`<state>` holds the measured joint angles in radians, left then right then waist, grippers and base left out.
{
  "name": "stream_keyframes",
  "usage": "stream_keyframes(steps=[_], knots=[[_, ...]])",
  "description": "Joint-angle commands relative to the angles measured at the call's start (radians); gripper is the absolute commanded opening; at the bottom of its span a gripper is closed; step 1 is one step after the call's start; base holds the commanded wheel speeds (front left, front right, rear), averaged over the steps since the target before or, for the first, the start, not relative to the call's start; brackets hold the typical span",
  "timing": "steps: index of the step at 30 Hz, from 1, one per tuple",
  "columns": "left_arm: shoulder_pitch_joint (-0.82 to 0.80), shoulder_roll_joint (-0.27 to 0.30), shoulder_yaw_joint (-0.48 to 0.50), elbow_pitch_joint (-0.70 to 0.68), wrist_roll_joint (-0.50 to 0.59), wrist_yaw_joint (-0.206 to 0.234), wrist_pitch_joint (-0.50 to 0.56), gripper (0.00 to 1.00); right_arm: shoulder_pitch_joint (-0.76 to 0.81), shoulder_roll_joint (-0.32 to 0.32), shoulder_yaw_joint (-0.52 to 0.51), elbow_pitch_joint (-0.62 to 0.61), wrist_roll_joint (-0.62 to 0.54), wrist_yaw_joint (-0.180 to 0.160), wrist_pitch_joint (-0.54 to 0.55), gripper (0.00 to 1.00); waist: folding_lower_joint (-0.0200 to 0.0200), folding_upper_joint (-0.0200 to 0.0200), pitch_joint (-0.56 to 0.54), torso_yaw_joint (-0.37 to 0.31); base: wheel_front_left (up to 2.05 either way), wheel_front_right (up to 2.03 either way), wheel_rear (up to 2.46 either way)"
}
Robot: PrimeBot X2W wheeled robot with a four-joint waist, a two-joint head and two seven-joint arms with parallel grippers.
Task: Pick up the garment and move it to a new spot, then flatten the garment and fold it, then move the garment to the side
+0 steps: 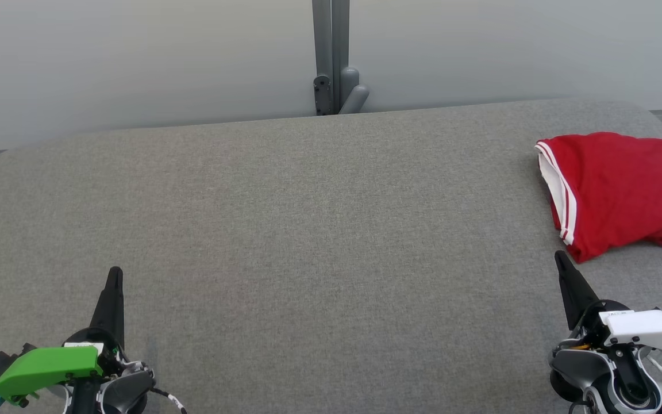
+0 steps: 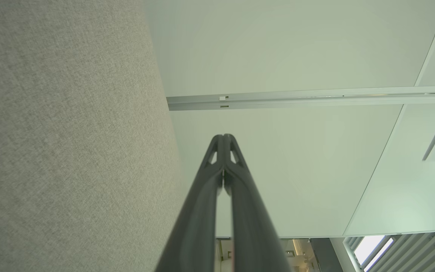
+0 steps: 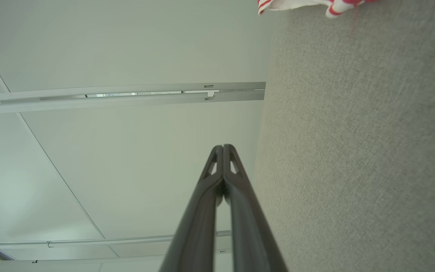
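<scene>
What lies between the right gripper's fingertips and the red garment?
Nothing: only a short stretch of bare grey table separates the right gripper from the garment. The head view shows it, and the right wrist view agrees.

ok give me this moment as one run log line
garment: loosely folded, far right on table | left gripper: shut, empty | right gripper: shut, empty
</scene>
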<state>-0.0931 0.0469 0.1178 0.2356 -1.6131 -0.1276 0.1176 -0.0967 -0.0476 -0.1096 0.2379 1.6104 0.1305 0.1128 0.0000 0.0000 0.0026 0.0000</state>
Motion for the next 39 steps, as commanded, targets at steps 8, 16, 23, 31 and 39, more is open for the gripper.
stream_keyframes(steps=[8,16,23,31,39], knots=[[-0.013,0.006,0.001,-0.001,-0.001,-0.006,0.002,0.00,-0.008,-0.005,-0.001,-0.004,0.007,0.000,0.001,0.00,0.0000,0.0000,0.000,0.000,0.00,0.00,0.00],[-0.013,0.006,0.001,-0.001,-0.001,-0.006,0.002,0.00,-0.008,-0.005,-0.001,-0.004,0.007,0.000,0.001,0.00,0.0000,0.0000,0.000,0.000,0.00,0.00,0.00],[-0.013,0.006,0.001,-0.001,-0.001,-0.006,0.002,0.00,-0.008,-0.005,-0.001,-0.004,0.007,0.000,0.001,0.00,0.0000,0.0000,0.000,0.000,0.00,0.00,0.00],[-0.013,0.006,0.001,-0.001,-0.001,-0.006,0.002,0.00,-0.008,-0.005,-0.001,-0.004,0.007,0.000,0.001,0.00,0.0000,0.0000,0.000,0.000,0.00,0.00,0.00],[-0.013,0.006,0.001,-0.001,-0.001,-0.006,0.002,0.00,-0.008,-0.005,-0.001,-0.004,0.007,0.000,0.001,0.00,0.0000,0.0000,0.000,0.000,0.00,0.00,0.00]])
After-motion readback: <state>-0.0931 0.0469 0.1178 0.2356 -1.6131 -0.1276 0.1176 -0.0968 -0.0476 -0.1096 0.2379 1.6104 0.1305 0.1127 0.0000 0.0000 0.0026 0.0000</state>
